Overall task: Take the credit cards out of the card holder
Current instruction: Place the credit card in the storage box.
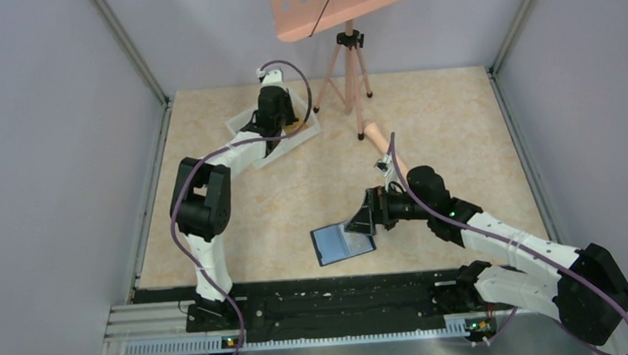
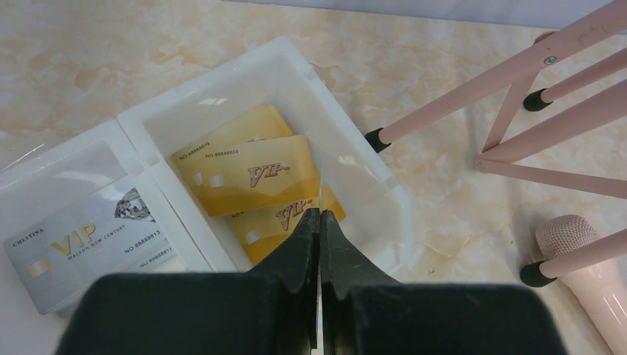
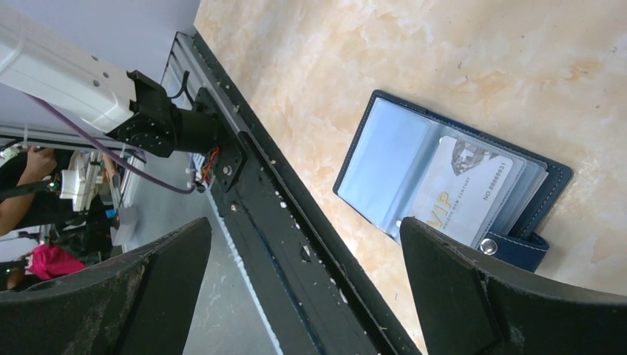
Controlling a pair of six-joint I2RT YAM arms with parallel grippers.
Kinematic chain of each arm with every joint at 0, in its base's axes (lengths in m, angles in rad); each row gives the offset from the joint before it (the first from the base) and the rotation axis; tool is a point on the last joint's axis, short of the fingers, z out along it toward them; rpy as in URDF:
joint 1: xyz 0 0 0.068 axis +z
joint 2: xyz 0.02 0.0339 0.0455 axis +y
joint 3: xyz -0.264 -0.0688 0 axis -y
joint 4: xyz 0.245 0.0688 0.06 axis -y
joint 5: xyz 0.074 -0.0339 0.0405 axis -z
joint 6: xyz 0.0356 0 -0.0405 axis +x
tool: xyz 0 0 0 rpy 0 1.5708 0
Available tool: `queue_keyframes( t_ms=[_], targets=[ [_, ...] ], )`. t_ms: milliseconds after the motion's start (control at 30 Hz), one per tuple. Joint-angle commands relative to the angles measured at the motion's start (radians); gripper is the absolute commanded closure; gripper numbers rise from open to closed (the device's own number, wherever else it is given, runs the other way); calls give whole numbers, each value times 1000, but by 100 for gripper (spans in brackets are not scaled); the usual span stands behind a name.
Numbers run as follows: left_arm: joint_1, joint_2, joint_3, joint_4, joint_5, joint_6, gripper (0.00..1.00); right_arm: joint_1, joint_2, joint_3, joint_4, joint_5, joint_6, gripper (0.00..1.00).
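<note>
wallet (image 3: pixel 384 163) lay open just beyond our right gripper (image 3: pixel 303 237), spread, grey card (image 3: pixel 462 188) in its sleeve; we judged pinching that card's free edge wisest. left gripper (image 2: pixel 319 222) hung clenched on a thin card, above yellow cards (image 2: pixel 251 174) in tray (image 2: pixel 355 155).

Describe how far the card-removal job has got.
Done: gold cards and a silver card lie in the white tray. In hand: a thin card; the left gripper is shut on it above the tray, the right gripper open over the wallet. Left: one remaining card in the wallet's sleeve.

I count three yellow cards (image 2: pixel 251 177), two grey cards (image 2: pixel 81 248), one white tray (image 2: pixel 310 81), one blue wallet (image 3: pixel 384 159) with one grey card (image 3: pixel 462 188).
</note>
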Motion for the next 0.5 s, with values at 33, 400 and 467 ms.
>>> queue_keyframes(
  t_ms=[33,400,467],
  targets=[
    [7,10,-22,94,33,29,100,-10,4,29,44,6,-25,1],
    [31,21,-53,128,83,67,100,-14,19,42,21,13,-49,1],
    [34,25,-57,134,90,80,100,-16,24,47,21,8,-49,1]
  ],
)
